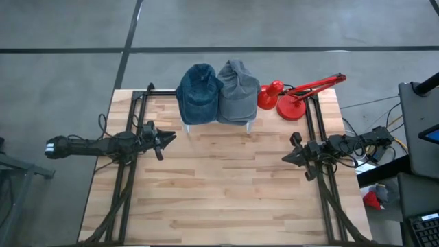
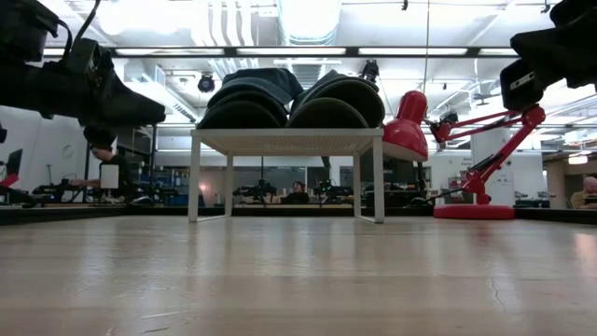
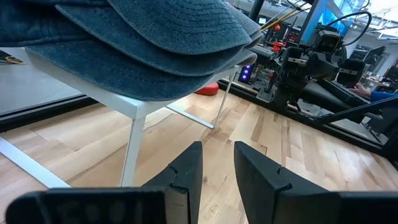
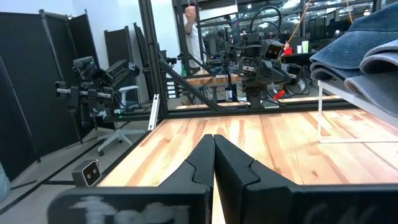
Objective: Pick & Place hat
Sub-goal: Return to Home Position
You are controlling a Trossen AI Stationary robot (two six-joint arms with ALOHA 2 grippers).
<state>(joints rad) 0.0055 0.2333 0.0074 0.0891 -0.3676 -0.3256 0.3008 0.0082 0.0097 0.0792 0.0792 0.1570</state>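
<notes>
Two piles of caps are sitting side by side on the white shelf (image 2: 289, 140) at the far edge of the worktop (image 1: 226, 199). The blue caps (image 1: 199, 92) are resting one on another toward the left, and the grey caps (image 1: 238, 89) are touching them on the right. Stacking them this way is keeping each colour together and leaving the rest of the wood bare. A red lamp (image 1: 295, 103) is standing near the far right corner, just beside the shelf and clear of both arms.

Neither gripper is carrying anything. The left gripper (image 3: 217, 146) is hovering near the left edge, just in front of the shelf, with its jaws released and a narrow gap showing between them. Its wrist view is looking up under the brims of the blue pile, so it is close to the caps but not touching them. The right gripper (image 4: 214, 138) is hanging near the right edge, well apart from the shelf, with its jaws clenched on nothing.

Judging by the empty fingers and both arms held up along their own sides, the placing looks finished. The arms seem to be holding still in their rest poses, away from the brims so nothing gets knocked.
</notes>
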